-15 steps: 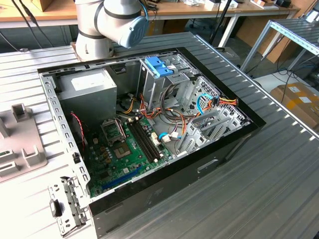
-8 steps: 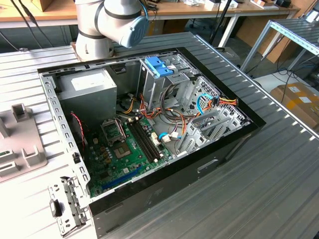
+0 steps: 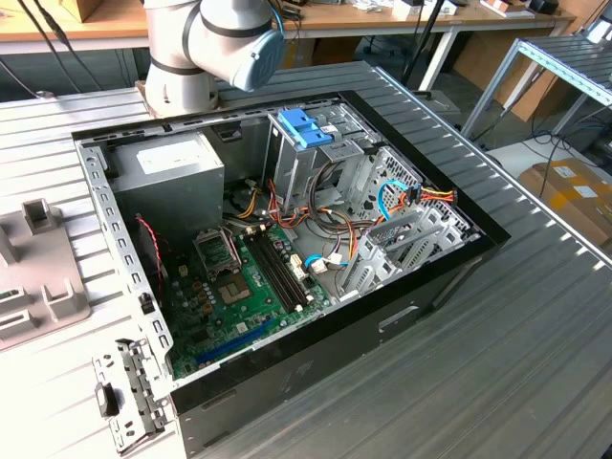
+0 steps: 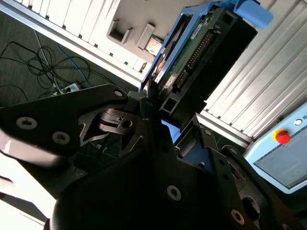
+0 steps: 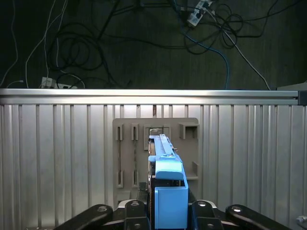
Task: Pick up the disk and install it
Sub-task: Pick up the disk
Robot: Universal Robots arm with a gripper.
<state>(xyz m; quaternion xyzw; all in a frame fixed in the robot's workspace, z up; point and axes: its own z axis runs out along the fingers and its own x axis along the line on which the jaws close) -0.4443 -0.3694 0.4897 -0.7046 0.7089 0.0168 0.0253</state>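
Observation:
The disk is a grey drive in light-blue rails with a blue end tab, seen edge-on in the first wrist view. My gripper is shut on it, one dark finger on each side. It hangs above a grey slotted holder plate on the ribbed table. In the second wrist view the disk sticks out beyond the gripper, circuit-board side showing and blue tab at its far end. In the exterior view the arm's base stands behind the open computer case.
Inside the case are a green motherboard, a power supply and a tall metal drive cage topped by a blue latch. Cable bundles lie beside the cage. A grey fixture sits at the exterior view's left. Floor cables lie past the table edge.

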